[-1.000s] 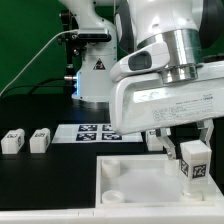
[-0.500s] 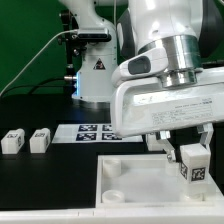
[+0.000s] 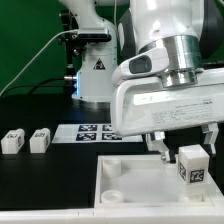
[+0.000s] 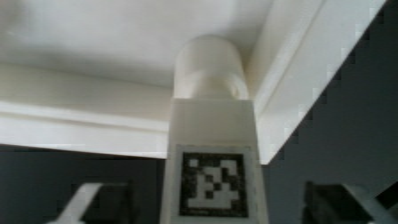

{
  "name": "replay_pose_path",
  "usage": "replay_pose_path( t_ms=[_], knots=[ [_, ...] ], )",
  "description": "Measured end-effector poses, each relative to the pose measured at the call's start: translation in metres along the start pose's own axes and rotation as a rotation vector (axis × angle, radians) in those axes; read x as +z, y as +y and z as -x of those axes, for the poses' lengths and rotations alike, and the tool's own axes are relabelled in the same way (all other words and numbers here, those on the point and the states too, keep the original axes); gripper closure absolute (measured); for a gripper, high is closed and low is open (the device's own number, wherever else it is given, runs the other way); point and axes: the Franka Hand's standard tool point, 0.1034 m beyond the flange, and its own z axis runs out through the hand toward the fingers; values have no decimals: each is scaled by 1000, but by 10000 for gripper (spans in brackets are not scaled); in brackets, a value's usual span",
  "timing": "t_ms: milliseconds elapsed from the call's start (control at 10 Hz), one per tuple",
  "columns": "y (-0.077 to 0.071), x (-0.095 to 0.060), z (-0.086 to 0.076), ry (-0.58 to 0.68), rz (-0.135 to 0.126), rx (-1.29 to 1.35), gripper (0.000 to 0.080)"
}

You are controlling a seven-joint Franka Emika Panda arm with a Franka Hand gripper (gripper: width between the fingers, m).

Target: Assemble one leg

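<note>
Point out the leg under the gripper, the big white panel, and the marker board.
leg [image 3: 192, 165]: exterior view, on its tagged front face.
panel [image 3: 140, 196]: exterior view, on its bare top surface.
marker board [image 3: 90, 131]: exterior view, mid-board, among its tags.

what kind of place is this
Probably a robotics lab bench. A robot arm works over a black table that has a fixed marker board. White legs carry marker tags for tracking and lie near a panel.
</note>
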Motion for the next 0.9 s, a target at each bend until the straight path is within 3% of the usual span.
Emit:
replay_pose_path(
  t_ms=[100,200,900],
  knots=[
    [0,0,0,0,0,0,259],
    [0,0,0,0,0,0,167],
    [0,0,0,0,0,-1,150]
  ],
)
